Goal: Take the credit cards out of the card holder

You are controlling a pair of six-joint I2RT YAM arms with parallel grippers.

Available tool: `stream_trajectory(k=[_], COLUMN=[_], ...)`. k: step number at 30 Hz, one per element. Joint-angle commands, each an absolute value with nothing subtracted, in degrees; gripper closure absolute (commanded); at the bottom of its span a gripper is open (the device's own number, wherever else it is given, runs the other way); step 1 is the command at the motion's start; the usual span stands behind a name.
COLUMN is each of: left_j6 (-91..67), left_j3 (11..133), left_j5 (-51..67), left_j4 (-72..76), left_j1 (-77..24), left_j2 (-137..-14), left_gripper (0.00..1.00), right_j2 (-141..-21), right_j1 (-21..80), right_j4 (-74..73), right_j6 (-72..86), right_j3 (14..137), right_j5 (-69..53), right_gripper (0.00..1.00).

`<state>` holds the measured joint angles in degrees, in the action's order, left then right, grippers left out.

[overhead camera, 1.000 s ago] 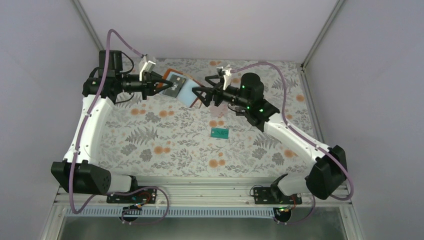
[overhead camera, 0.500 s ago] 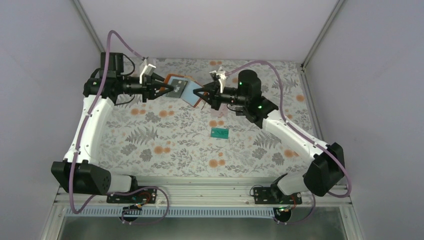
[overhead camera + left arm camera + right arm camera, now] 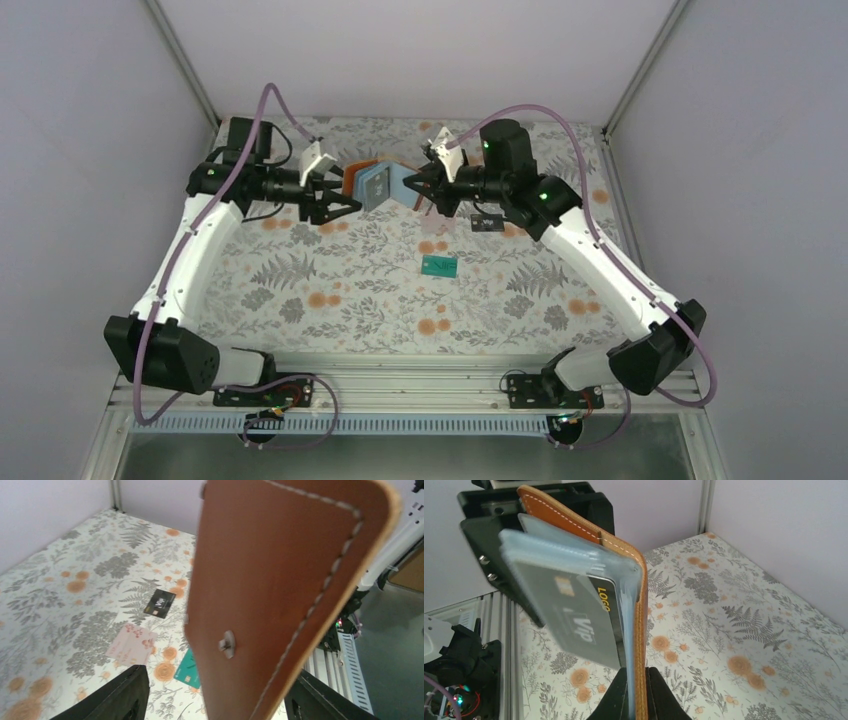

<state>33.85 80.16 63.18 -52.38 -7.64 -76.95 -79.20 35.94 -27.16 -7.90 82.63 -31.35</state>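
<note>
My right gripper (image 3: 638, 692) is shut on the bottom edge of the card holder (image 3: 640, 630) and holds it upright in the air. The holder (image 3: 375, 183) is rust-brown outside and pale blue inside. A dark card marked "Vip" (image 3: 574, 625) sits in its clear pocket. My left gripper (image 3: 335, 206) stands open just left of the holder, whose brown outside (image 3: 280, 580) fills the left wrist view between my fingers (image 3: 120, 695) without being gripped. Three credit cards lie on the table: a pink one (image 3: 131, 644), a black one (image 3: 487, 221) and a teal one (image 3: 438, 266).
The floral table mat (image 3: 300, 280) is walled on the left, back and right (image 3: 640, 200). An aluminium rail (image 3: 400, 385) with both arm bases runs along the near edge.
My right gripper has shut on the card holder. My left gripper has let go of it, opened and moved down and toward the front. The holder now hangs from the right gripper alone.
</note>
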Motion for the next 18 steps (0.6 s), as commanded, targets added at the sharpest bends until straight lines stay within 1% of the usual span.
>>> stream_trajectory(k=[1, 4, 6, 8, 10, 11, 15, 18], left_j6=[34.4, 33.9, 34.0, 34.5, 33.4, 31.7, 26.5, 25.3], left_j3=[80.3, 80.2, 80.3, 80.5, 80.2, 79.8, 78.4, 78.1], left_j5=[61.0, 60.6, 60.6, 60.6, 58.9, 58.0, 51.0, 49.5], left_j4=[-51.2, -50.8, -50.8, -51.0, -50.0, -48.4, -42.5, -40.7], left_j1=[-10.9, -11.3, -11.3, -11.5, -11.5, -11.5, -11.9, -13.0], left_j2=[-76.4, -76.7, -76.7, -76.7, -76.7, -76.7, -77.7, -78.3], left_gripper=[0.30, 0.28, 0.22, 0.13, 0.01, 0.00, 0.00, 0.00], right_j2=[-80.8, -81.7, -82.2, -83.2, -84.4, -85.2, -87.7, -89.8], right_j1=[35.7, 35.7, 35.7, 35.7, 35.8, 35.8, 37.1, 38.3], right_j4=[-32.4, -34.2, -35.3, -36.7, -38.3, -38.9, -39.8, -39.5], right_j6=[-9.3, -9.1, -8.7, -7.8, -6.4, -5.5, -1.1, 2.8], right_j3=[87.8, 89.8, 90.8, 92.3, 94.0, 95.1, 97.7, 99.0], right_j5=[-28.8, -26.8, -25.0, -22.6, -19.2, -18.2, -15.9, -14.2], right_gripper=[0.96, 0.96, 0.96, 0.96, 0.96, 0.96, 0.96, 0.96])
